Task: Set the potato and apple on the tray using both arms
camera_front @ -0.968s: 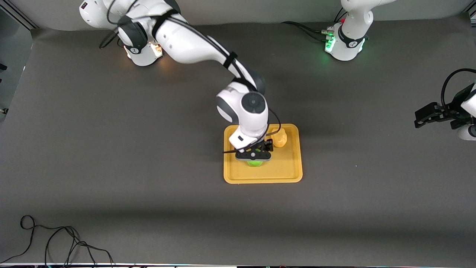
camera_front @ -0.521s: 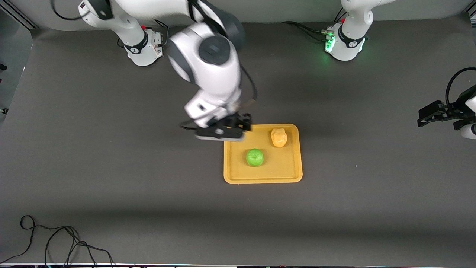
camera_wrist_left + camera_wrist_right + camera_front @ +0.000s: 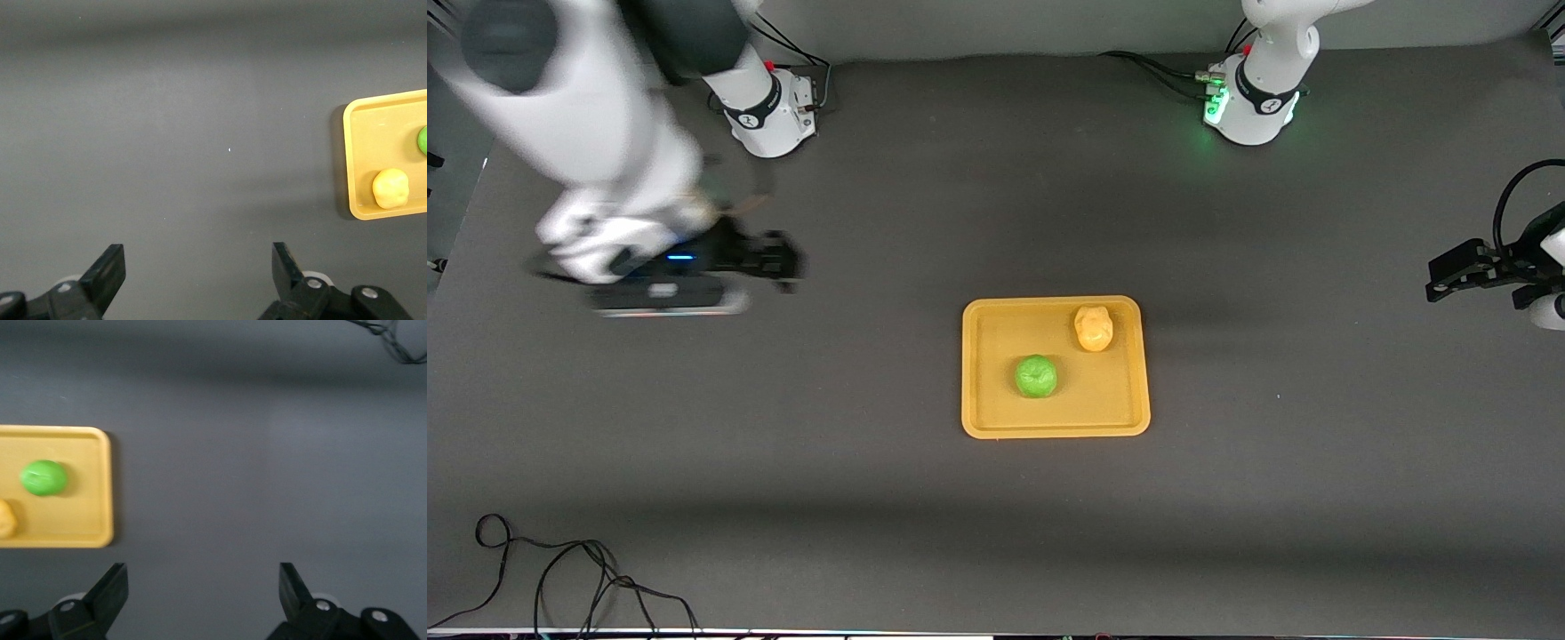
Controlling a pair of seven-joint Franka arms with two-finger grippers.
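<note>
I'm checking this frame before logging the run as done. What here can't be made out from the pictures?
- Right gripper, front view: smeared by motion over bare table toward the right arm's end; its outline is unclear there.
- Left gripper, front view: the arm is cut off by the picture edge.
- Potato, right wrist view: cut off by the edge.
- Apple, left wrist view: cut off too.
- Tray: shown whole only in the front view.

We are holding our right gripper (image 3: 778,262) up over the bare table toward the right arm's end, its two fingers (image 3: 110,590) spread wide with nothing between them. We are keeping our left gripper (image 3: 1445,271) raised at the left arm's end of the table, waiting, its fingers (image 3: 110,270) also standing wide apart and gripping nothing.
</note>
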